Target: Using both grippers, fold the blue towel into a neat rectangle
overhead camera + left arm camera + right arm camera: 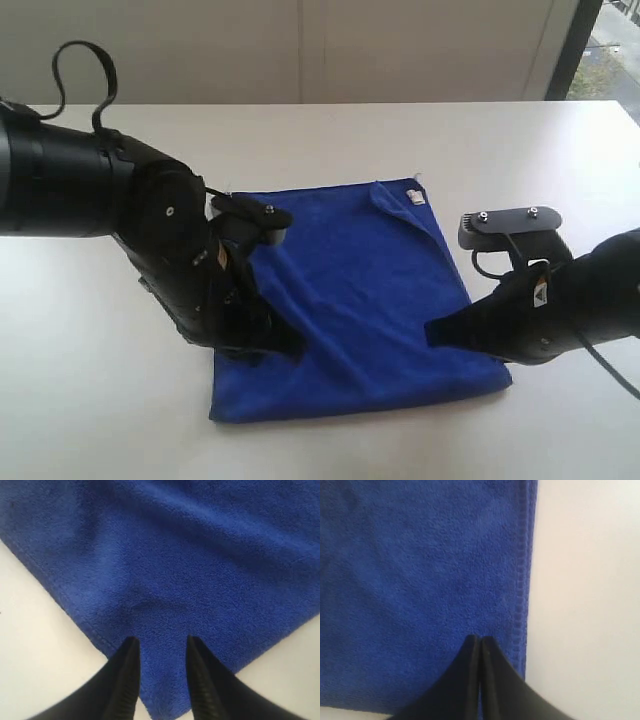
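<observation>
The blue towel (360, 290) lies flat on the white table as a rough rectangle, with a small flap turned over at its far edge. My left gripper (290, 345) is low over the towel's left side. In the left wrist view its fingers stand open (161, 642) astride a corner of the towel (190, 570), with cloth showing between them and nothing pinched. My right gripper (432, 332) points at the towel's right side. In the right wrist view it is shut (480, 639), its tips a little above the towel (420, 580) just inside the stitched edge.
The white table (100, 420) surrounds the towel on all sides. A small white tag (414, 195) sits at the towel's far right corner. A wall stands behind the table and a window (610, 50) shows at the back right.
</observation>
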### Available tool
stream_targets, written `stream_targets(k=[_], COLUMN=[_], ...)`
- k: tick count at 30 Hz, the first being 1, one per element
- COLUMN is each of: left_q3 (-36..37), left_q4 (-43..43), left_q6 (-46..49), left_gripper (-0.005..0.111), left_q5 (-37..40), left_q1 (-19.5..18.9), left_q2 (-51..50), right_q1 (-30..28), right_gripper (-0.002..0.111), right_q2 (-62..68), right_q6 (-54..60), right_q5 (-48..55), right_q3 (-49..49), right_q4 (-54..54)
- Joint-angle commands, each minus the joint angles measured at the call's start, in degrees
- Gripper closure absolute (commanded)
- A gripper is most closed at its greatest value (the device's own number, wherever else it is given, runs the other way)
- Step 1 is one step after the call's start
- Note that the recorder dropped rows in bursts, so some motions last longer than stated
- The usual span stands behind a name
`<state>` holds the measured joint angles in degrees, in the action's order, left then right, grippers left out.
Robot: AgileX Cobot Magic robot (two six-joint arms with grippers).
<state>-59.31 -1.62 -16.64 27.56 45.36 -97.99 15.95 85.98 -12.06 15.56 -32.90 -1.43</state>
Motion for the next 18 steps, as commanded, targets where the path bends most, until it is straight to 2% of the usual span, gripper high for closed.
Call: stream_targets(k=[1, 12, 18], left_q3=[-0.08, 0.02, 0.02], left_q4=[-1.39, -2.65, -1.82], left_q6=[0.19, 0.19, 0.59], left_gripper=[0.069, 0.069, 0.069], left_q5=[0.58, 2.48, 5.30], left_q1=[-0.05, -0.05, -0.05], left_q2=[-3.01, -6.14, -6.17], right_q1=[0.01, 0.01, 0.01], right_gripper=[0.108, 0.108, 0.108], right_q2=[2.74, 6.65, 7.40], right_q6=[0.71, 0.71, 0.10], right_q5=[-1.38, -2.59, 1.85], right_q3=[0.29, 0.29, 0.29], right_q4=[-0.01, -0.10, 0.14])
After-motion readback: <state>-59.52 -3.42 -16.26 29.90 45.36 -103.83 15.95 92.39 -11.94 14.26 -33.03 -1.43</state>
